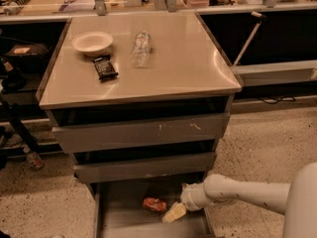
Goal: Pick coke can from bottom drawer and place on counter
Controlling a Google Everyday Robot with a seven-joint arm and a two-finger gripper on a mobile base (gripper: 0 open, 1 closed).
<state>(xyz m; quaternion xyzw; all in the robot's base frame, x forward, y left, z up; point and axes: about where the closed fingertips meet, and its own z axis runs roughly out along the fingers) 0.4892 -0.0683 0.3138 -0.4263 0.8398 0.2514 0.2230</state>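
The coke can (154,204) lies on its side on the grey floor of the open bottom drawer (114,217), the lowest of three grey drawers. My gripper (174,213) reaches into that drawer from the right on a white arm. It hangs just right of the can, with a small gap between them. The counter (183,63) is the beige-grey top of the cabinet above.
On the counter stand a pale bowl (92,42), a black snack bar (105,66) and a clear plastic bottle (141,48) lying down. The two upper drawers (138,133) are shut. Speckled floor lies on both sides. A shelf edge (277,71) is at right.
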